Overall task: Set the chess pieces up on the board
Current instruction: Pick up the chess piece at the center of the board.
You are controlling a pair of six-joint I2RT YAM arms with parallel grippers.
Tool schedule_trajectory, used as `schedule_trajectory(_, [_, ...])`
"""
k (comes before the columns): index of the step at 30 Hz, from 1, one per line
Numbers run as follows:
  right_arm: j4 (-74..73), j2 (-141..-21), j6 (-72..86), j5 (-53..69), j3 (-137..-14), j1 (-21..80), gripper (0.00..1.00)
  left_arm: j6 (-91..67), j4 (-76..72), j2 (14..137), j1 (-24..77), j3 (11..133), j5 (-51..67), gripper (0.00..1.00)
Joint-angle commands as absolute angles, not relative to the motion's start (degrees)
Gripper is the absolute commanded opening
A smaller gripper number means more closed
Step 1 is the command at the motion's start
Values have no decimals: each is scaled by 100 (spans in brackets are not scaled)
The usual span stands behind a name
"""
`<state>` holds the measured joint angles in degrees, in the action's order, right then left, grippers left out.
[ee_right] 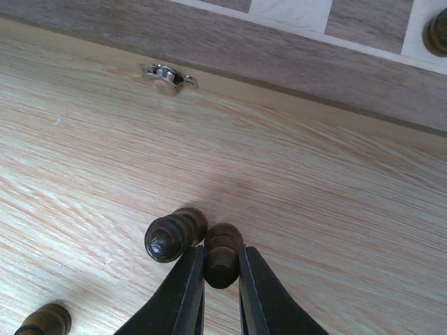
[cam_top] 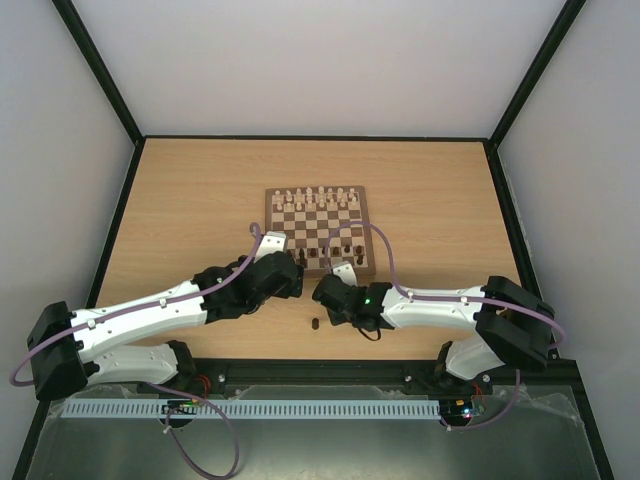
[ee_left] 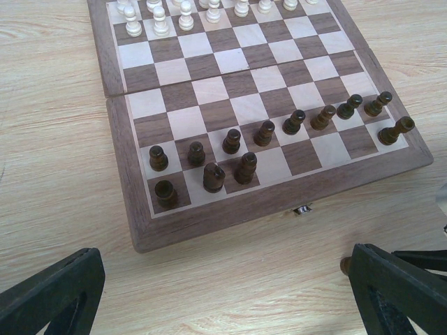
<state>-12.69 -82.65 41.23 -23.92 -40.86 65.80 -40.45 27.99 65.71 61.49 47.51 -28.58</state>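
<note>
Lifting cleanly is the job now. The right fingers point(ee_right: 183, 293) are pinched onto a dark chessman point(ee_right: 222, 257) down at the worktop point(ee_right: 335, 209), just off the near border of the board point(ee_right: 293, 66) and not far from its metal clasp point(ee_right: 166, 75). A second dark piece point(ee_right: 171, 236) touches the gripped one on its left. I judge the lift should go straight up with no sideways drag, or that neighbour may topple or roll. A third loose piece point(ee_right: 43, 321) sits further off, clear of the grasp.

The left fingers point(ee_left: 56, 293) are spread wide with nothing between them, hovering over the worktop short of the board's near edge.

On the board, eight dark pawns point(ee_left: 265, 131) fill their row. The back rank holds only four pieces point(ee_left: 214, 176), with several squares bare. The gripped chessman likely belongs in one of those gaps. It should be lowered upright onto the middle of the square and released only once it rests, clear of the pawns in front.
</note>
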Motion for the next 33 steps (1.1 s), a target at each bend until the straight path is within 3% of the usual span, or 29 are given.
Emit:
schedule_trajectory(1, [-1487, -8253, 4209, -2619, -4065, 6527, 12, -3988, 2847, 6541, 6152, 4729, -2979, 99])
schedule_trajectory(12, [-1228, -8309, 4115, -2478, -3920, 6221, 13, -3971, 2852, 6564, 6154, 4758, -2979, 99])
schedule_trajectory(22, [-1101, -8468, 4078, -2408, -3884, 6107, 24, -3921, 2822, 6618, 6146, 4799, -2970, 99])
schedule_trajectory(33, [-1011, -8673, 4046, -2278, -3866, 5964, 24, -3861, 2780, 6715, 6120, 4843, -2954, 99])
